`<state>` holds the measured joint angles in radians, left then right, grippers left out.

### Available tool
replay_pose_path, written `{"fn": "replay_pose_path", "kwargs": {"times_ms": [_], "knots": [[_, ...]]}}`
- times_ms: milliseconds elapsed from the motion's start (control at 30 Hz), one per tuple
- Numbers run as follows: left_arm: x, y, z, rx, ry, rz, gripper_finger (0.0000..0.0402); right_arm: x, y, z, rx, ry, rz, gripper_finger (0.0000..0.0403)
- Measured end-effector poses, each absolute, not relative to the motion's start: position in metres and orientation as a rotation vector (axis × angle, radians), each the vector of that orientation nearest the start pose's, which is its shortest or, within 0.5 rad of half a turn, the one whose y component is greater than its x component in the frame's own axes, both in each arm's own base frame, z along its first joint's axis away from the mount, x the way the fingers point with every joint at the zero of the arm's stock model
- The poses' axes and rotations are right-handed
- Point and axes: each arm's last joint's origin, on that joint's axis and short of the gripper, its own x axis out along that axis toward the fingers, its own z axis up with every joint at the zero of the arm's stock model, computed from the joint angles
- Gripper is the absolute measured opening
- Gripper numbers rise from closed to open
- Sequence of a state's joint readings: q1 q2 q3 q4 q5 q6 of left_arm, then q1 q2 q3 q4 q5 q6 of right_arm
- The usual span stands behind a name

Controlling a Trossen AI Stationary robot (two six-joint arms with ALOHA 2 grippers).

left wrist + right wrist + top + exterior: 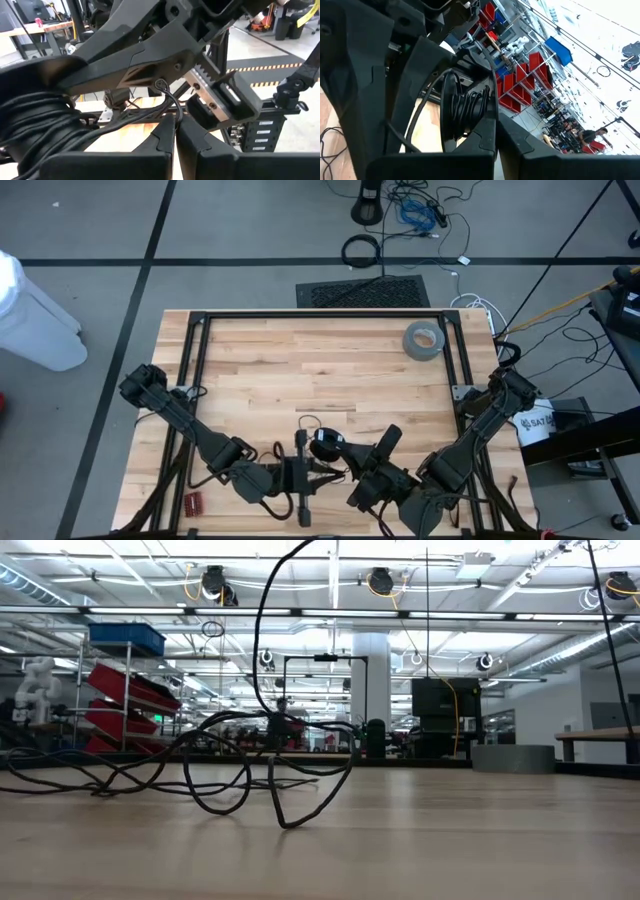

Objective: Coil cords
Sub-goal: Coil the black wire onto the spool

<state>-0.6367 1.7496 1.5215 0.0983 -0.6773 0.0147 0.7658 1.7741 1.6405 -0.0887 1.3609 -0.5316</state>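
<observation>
Only one piece of lettering could be made out. In the high view, a white bucket [536,423] stood on the floor just beside the right edge of the pale wooden desk [330,370], and it bore dark capital letters beginning "SAT"; the rest of the word could not be made out. No other text, label, number or sign could be read in any view.

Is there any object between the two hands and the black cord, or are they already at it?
Nothing visible stands between. Both hands meet in the air above the table's near half: the left hand is shut on a strand of the cord, and the right hand is shut on the rim of the cord's spool.
</observation>
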Motion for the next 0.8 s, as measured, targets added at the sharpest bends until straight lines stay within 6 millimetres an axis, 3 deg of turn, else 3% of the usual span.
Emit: {"fn": "replay_pose_path", "kwargs": {"times_ms": [800], "knots": [[0.351, -0.229, 0.348, 0.064, 0.073, 0.107, 0.0012, 0.305, 0.254, 0.369, -0.725, 0.278, -0.529, 0.0]]}}
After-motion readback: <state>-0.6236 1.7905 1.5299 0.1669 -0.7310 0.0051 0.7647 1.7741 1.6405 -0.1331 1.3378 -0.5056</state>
